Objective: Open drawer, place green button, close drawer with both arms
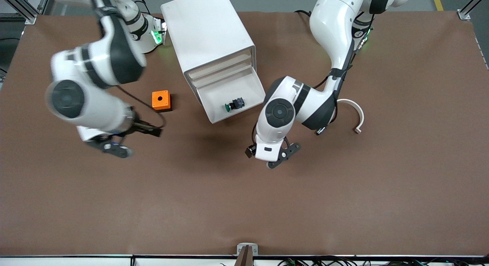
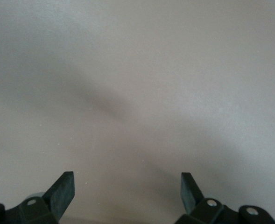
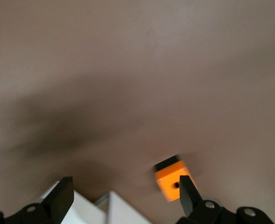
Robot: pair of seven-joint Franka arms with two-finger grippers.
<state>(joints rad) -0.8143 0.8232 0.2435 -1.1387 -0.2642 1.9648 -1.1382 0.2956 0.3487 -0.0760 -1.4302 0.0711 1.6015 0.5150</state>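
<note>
The white cabinet [image 1: 206,33] lies at the middle of the table near the robots' bases. One drawer [image 1: 214,103] is pulled out. The button [image 1: 234,104], with its green cap and black body, lies inside it. My left gripper [image 1: 284,156] [image 2: 128,176] hangs open and empty over bare table, past the drawer's front toward the left arm's end. My right gripper [image 1: 133,141] [image 3: 125,182], blurred in the front view, is open and empty over the table beside the orange box [image 1: 161,100] [image 3: 172,179]. Corners of the white cabinet [image 3: 81,210] show between its fingers.
A white curved piece [image 1: 359,109] lies on the table toward the left arm's end, close to that arm's elbow. The orange box stands beside the cabinet toward the right arm's end. Brown table [image 1: 244,205] stretches toward the front camera.
</note>
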